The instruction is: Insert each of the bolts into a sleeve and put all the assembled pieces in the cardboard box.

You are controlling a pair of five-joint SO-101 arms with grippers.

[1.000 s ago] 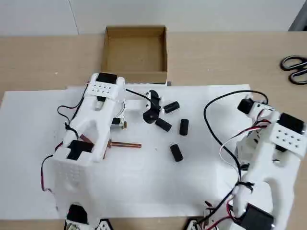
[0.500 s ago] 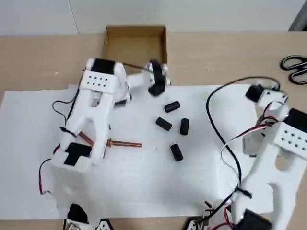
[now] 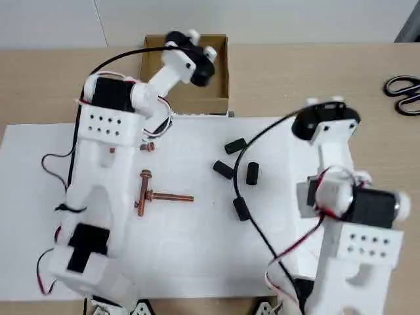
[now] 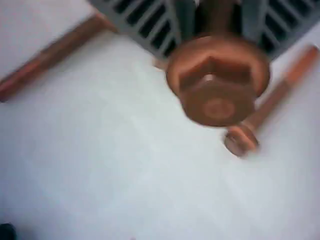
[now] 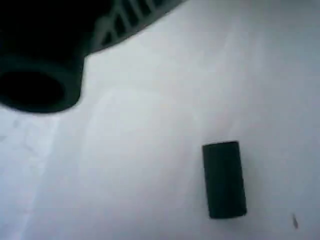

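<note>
My left gripper (image 4: 215,30) is shut on a copper bolt (image 4: 217,85) whose head faces the camera. In the high view that bolt's head (image 3: 147,147) peeks out beside the left arm, above the white sheet. Two more bolts (image 3: 142,193) (image 3: 167,196) lie crossed on the sheet just below it. My right gripper (image 5: 115,20) is shut on a black sleeve (image 5: 40,75), its open end showing. It hangs over the sheet near a loose sleeve (image 5: 224,179). Several loose sleeves (image 3: 223,169) lie mid-sheet. The cardboard box (image 3: 154,72) stands at the back.
The white paper sheet (image 3: 197,262) covers most of the wooden table. Scissors (image 3: 403,92) lie at the far right edge. The left arm's raised joint (image 3: 190,56) and its black cable hang over the box. The right arm (image 3: 348,216) stands tall at the right.
The left arm has risen and drawn back left, its upper joint swinging over the box and uncovering the crossed bolts. The right arm has lifted and come in toward the sleeves.
</note>
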